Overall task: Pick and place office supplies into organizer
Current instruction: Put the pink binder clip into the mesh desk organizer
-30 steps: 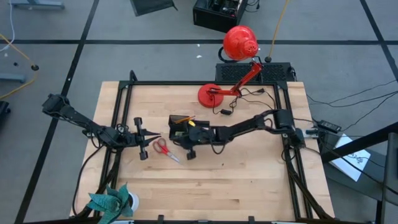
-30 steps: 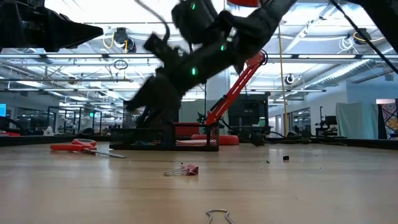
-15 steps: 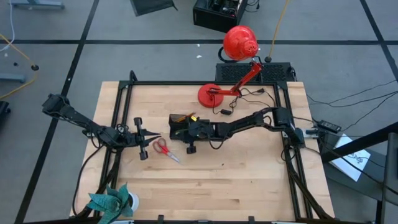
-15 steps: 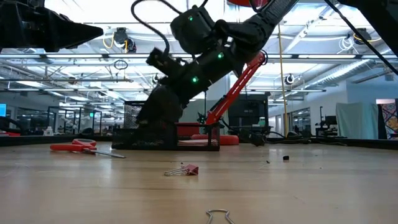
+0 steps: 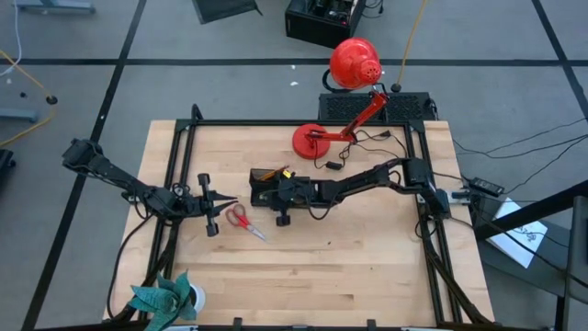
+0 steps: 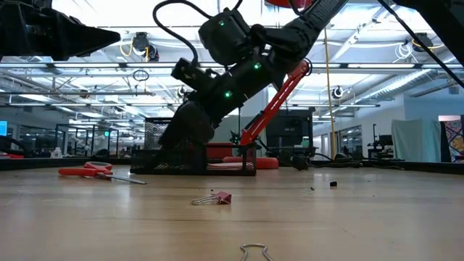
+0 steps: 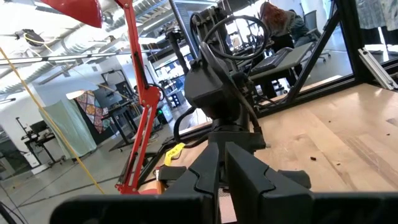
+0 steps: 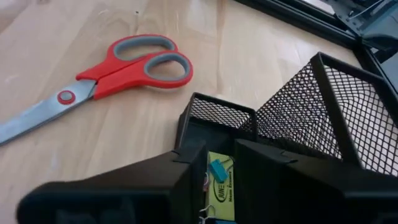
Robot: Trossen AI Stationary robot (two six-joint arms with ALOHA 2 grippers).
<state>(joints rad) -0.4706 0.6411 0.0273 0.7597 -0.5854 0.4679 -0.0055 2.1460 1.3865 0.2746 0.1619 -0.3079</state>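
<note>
Wood tabletop (image 5: 367,267) first: your right gripper (image 8: 219,163) sits over the black mesh organizer (image 5: 266,188) with fingers narrowly parted, looks like a drop-off, so I'd say next you'll want the red-handled scissors (image 5: 242,219) lying just beside your idle left gripper (image 5: 220,204), whose fingers look nearly closed on nothing.

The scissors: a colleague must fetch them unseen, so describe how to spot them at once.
On the wooden table, look beside the black mesh organizer, on its side towards the left pincer. The scissors lie flat there, the only loose item with red handles and steel blades.
</note>
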